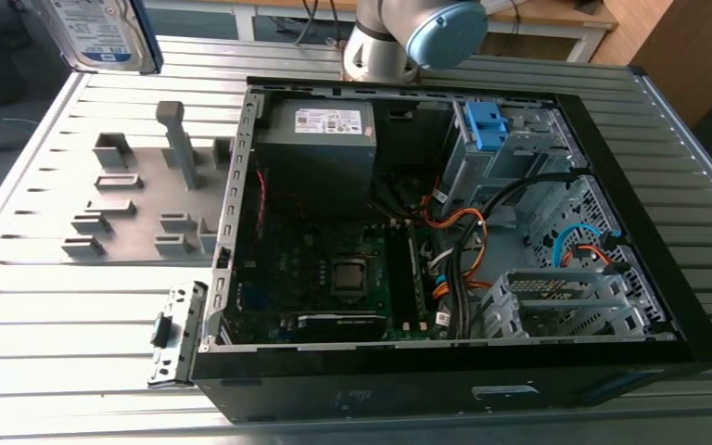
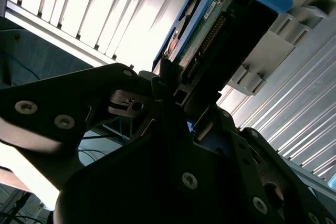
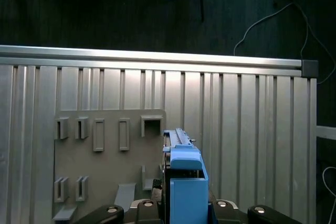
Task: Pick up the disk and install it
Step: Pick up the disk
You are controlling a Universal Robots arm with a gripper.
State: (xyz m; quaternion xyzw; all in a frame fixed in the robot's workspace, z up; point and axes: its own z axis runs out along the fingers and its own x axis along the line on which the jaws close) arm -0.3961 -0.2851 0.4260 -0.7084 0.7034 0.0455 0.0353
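In the exterior view, the disk was seen raised at the view's upper left, well apart from the open computer case, its blue-and-white label shown. In the second wrist view it was clamped edge-on by the gripper, its long axis pointing away from the fingers. The silver-grey body was framed in bright blue plastic.

Computer case and slatted table overlooked from above in the exterior view, table faced straight down in the first wrist view, the disk seen close in both wrist views.
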